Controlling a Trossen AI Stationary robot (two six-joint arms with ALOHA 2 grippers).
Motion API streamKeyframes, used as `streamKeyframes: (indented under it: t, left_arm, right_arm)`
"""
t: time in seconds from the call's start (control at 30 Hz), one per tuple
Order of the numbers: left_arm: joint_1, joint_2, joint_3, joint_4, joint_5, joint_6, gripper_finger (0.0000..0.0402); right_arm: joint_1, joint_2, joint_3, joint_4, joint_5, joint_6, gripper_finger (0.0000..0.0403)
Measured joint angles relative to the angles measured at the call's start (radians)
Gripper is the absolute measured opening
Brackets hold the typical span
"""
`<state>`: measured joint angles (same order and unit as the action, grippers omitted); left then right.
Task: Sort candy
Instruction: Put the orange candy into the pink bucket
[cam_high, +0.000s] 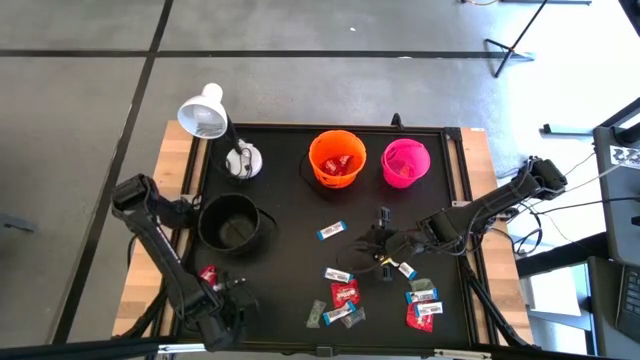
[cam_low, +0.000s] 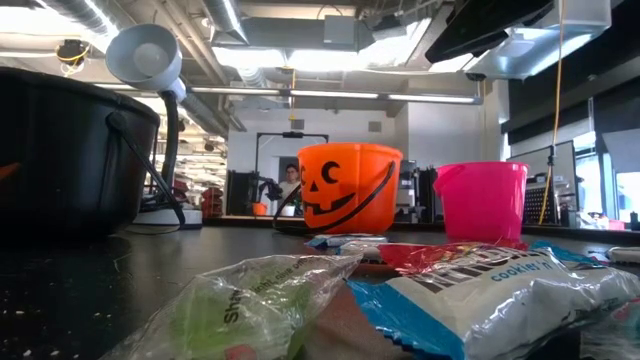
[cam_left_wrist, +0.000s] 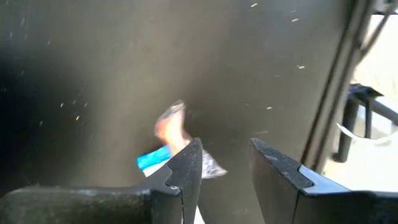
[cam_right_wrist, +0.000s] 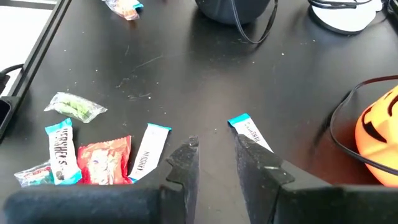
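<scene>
Black matting is seen covering the worktop (cam_high: 290, 200), with wooden edges showing at both sides. Candy (cam_high: 345, 293) is scattered over the near half, mostly right of centre: red, blue-and-white and greenish wrappers in a loose cluster, one blue-and-white piece (cam_high: 330, 231) lying apart near the middle, and a red piece (cam_high: 209, 273) at the near left. An orange bucket (cam_high: 337, 158) with red sweets inside and a pink bucket (cam_high: 405, 163) are set side by side at the far edge; a black bucket (cam_high: 232, 221) stands left of centre, with a white lamp (cam_high: 205, 112) beyond it. The left tool (cam_left_wrist: 227, 163) is held low at the near-left corner, fingers narrowly parted and empty, a small wrapped sweet (cam_left_wrist: 171, 127) lying just beyond them. The right tool (cam_right_wrist: 214, 152) is positioned over the middle right, fingers narrowly parted, nothing gripped, a blue-and-white piece (cam_right_wrist: 249, 129) just beside one fingertip.
</scene>
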<state>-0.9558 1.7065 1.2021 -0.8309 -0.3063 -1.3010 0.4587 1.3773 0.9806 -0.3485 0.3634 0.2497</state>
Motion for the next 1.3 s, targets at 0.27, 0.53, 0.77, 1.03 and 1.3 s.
streamKeyframes:
  t: [0.27,0.53,0.77,1.03,1.3]
  left_arm:
    - [-0.009,0.0,-0.094,0.032,0.063,-0.108,0.0125]
    - [-0.009,0.0,-0.102,0.036,0.033,-0.111,0.0191]
    - [0.006,0.061,-0.102,0.035,0.033,-0.111,0.0223]
    - [0.016,0.132,-0.102,0.035,0.036,-0.111,0.0223]
    - [0.016,0.133,-0.102,0.043,0.037,-0.089,0.0168]
  right_arm:
    - [0.0,0.0,0.0,0.001,-0.008,0.0,0.0099]
    - [0.0,0.0,0.0,0.001,-0.008,0.0,0.0099]
    - [0.0,0.0,0.0,0.002,-0.008,0.0,0.0099]
    - [0.0,0.0,0.0,0.002,-0.009,0.0,0.0099]
    - [0.0,0.0,0.0,0.001,-0.009,0.0,0.0099]
